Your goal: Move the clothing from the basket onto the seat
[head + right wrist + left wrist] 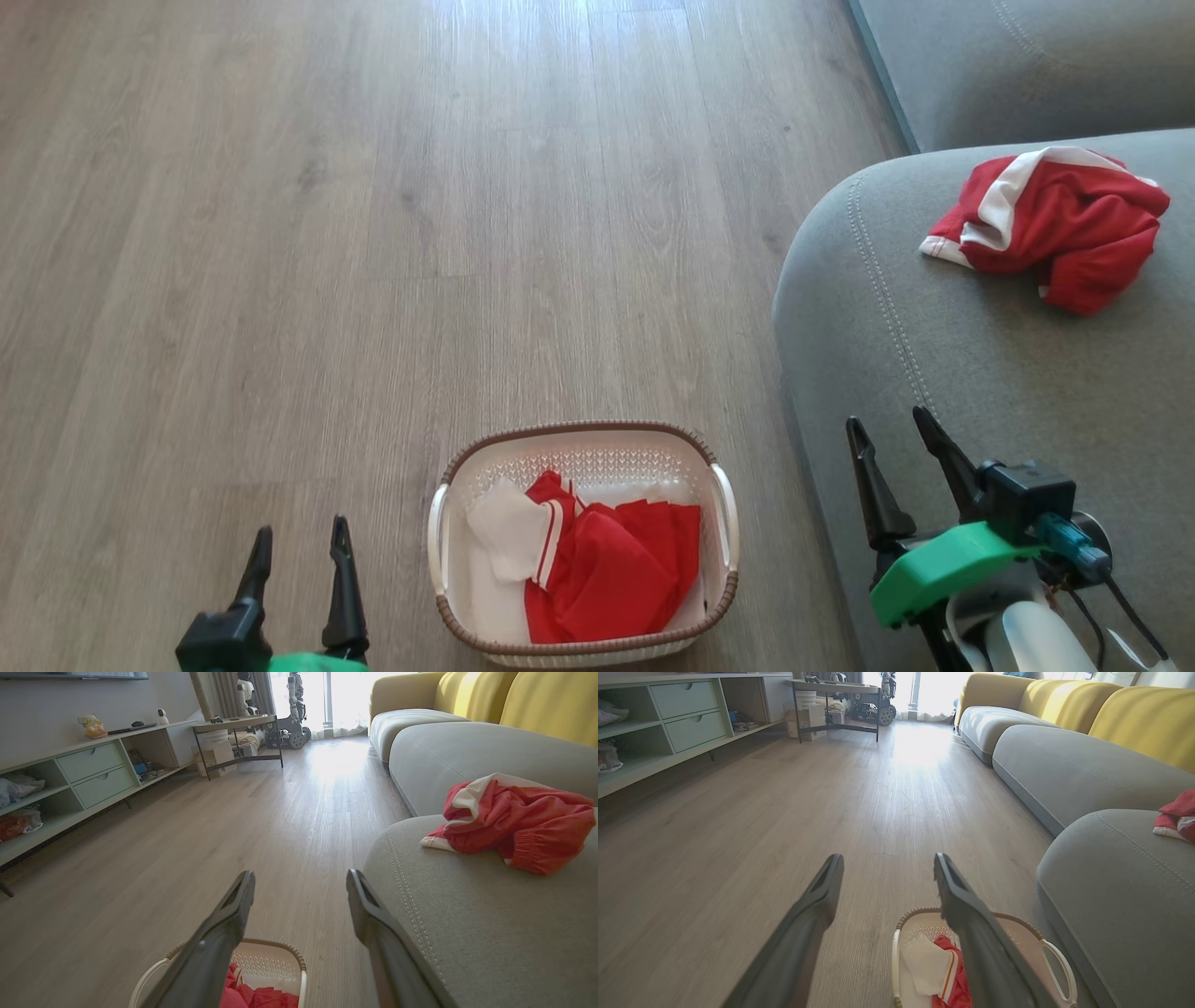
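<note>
On the floor, betw. the two arms: basket (583,428), upright on the wood floor (280,233), open top up, so either claw can come straight down into it.
Clothes: red-and-white clothes (611,574) lie crumpled inside the basket, a white piece toward its left side and red folds toward its right. All sit below the rim, nothing hanging over.
Seat: grey seat (980,373) just right of the basket and higher than its rim. Its rounded, stitched edge faces the basket, which makes for a short carry, prob. why the basket is parked there.
Already across: one red garment (1050,224) w/ white trim, bunched on the seat, right of and beyond the basket, well apart from it. It lies back from the seat edge, so it shouldn't slide off.
Left claw: left gripper (301,527) just left of the basket, over bare floor, fingers apart, nothing betw. them.
Right claw: right gripper (885,418) right of the basket, over the seat's near edge, fingers spread wide, empty.
Step (my read): betw. picks. One item is over, the rest are in the basket, and both claws look ready.
Next needs: a claw lowered into the basket and closed on a thick fold, not a single thin layer.
Risk: soft cloth may drag a 2nd piece or snag the rim, and a light basket could tip or shift.
</note>
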Tool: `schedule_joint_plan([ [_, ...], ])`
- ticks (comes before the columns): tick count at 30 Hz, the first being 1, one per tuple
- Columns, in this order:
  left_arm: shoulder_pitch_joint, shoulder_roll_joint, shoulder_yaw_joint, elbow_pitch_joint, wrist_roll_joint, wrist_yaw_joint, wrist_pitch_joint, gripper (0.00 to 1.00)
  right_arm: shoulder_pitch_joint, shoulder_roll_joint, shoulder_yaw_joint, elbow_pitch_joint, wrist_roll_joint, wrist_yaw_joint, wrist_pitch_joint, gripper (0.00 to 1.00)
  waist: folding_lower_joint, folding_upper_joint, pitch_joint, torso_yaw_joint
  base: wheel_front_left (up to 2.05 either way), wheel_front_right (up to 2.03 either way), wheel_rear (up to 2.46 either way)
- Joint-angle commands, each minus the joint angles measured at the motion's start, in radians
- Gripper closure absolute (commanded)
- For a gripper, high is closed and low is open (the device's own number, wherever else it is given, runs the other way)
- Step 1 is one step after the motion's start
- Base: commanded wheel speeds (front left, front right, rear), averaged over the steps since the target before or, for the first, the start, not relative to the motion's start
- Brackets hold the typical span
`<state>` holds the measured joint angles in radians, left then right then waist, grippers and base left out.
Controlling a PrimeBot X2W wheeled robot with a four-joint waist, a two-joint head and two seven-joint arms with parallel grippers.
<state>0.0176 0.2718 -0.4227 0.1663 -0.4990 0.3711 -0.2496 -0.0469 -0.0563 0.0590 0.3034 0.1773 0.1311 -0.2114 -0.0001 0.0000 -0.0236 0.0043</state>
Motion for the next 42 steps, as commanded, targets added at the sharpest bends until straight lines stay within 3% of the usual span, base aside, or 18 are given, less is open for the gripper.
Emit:
schedule_joint_plan([
  [1,-0.024,0.021,0.048,-0.034,0.01,0.008,-0.012,0.0,-0.037,0.006,0.023,-0.027,0.004,0.0,-0.015,0.0,0.0001,0.0,0.002,0.0,0.0,0.0,0.0],
  [10,-0.042,0.021,0.03,-0.029,0.013,-0.001,-0.002,0.0,-0.053,0.006,0.012,-0.038,-0.004,0.0,-0.022,0.0,0.0001,0.0,0.048,-0.008,0.0,0.0,0.0],
  [20,-0.197,-0.028,-0.062,0.067,0.057,-0.063,0.019,0.0,-0.139,0.006,-0.034,-0.089,-0.03,0.0,-0.032,0.0,0.0001,0.0,0.223,-0.038,0.0,0.0,0.0],
  [33,-0.537,-0.106,-0.198,0.415,0.144,-0.203,0.06,0.0,-0.274,0.006,-0.034,-0.167,-0.029,0.0,-0.046,0.0,0.0001,0.0,0.49,-0.107,0.0,0.0,0.0],
  [42,-0.711,-0.172,-0.265,0.684,0.178,-0.276,0.067,0.0,-0.361,0.006,-0.023,-0.238,-0.025,0.0,-0.05,0.0,0.0001,0.0,0.647,-0.152,0.0,0.0,0.0],
])
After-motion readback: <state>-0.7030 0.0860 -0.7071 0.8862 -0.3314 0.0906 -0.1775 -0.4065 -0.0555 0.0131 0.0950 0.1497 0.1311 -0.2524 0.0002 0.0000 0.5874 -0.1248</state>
